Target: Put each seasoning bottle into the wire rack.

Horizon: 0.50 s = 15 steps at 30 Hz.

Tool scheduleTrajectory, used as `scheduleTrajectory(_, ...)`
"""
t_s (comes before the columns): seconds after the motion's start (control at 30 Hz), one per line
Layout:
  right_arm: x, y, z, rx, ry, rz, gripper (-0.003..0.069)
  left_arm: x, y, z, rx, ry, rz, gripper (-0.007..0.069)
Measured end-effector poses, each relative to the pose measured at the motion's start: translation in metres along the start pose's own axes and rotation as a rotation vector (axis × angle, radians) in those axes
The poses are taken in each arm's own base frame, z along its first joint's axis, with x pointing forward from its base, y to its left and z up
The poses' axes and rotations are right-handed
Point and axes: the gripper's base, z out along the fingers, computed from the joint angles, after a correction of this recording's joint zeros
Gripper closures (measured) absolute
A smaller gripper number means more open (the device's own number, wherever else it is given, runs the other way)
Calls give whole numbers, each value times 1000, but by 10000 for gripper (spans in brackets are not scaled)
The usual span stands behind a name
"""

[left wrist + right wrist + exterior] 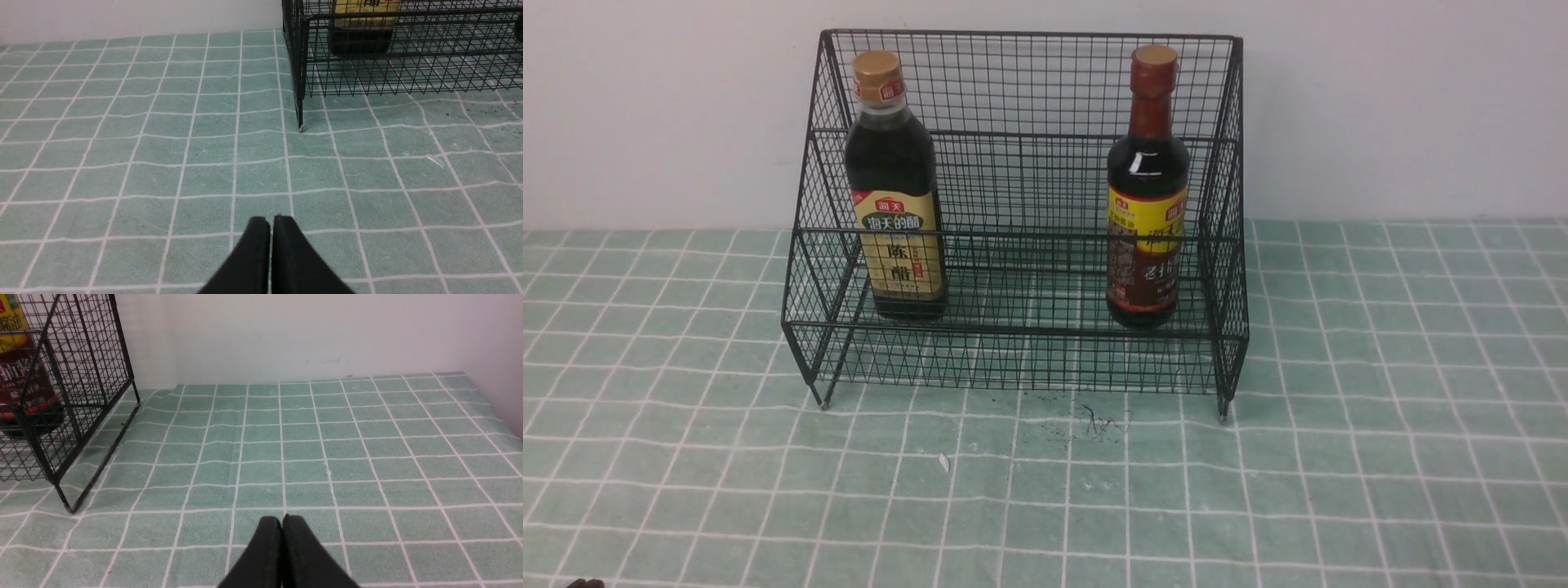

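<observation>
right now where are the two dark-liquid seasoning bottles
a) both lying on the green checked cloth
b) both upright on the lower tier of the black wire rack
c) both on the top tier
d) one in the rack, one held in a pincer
b: the gold-capped bottle with the beige label and the red-brown-capped long-necked bottle both stand upright on the lower tier of the black wire-mesh rack, and neither pincer holds anything.

a green tablecloth [1380, 457] with a white grid pattern covers the whole work surface, lying in slight wrinkles. a plain white wall [1405, 106] rises straight behind the tablecloth's far edge. dark specks [1094, 420] and a small white scrap [944, 463] lie on the tablecloth. light is even and soft.
</observation>
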Motion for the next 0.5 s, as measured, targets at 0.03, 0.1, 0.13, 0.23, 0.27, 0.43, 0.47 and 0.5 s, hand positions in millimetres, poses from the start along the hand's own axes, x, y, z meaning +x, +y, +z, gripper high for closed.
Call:
scheduleTrajectory(0.03, 0, 0, 0, 0, 0, 0, 673, 0, 0, 0, 0, 0, 0, 631)
scheduleTrajectory(0.1, 0, 0, 0, 0, 0, 0, 673, 0, 0, 0, 0, 0, 0, 631)
scheduleTrajectory(0.13, 0, 0, 0, 0, 0, 0, 673, 0, 0, 0, 0, 0, 0, 631)
scheduleTrajectory(0.23, 0, 0, 0, 0, 0, 0, 673, 0, 0, 0, 0, 0, 0, 631)
scheduleTrajectory(0.27, 0, 0, 0, 0, 0, 0, 673, 0, 0, 0, 0, 1, 0, 631)
scheduleTrajectory(0.43, 0, 0, 0, 0, 0, 0, 673, 0, 0, 0, 0, 1, -6, 631)
scheduleTrajectory(0.47, 0, 0, 0, 0, 0, 0, 673, 0, 0, 0, 0, 2, -6, 631)
scheduleTrajectory(0.5, 0, 0, 0, 0, 0, 0, 673, 0, 0, 0, 0, 2, -6, 631)
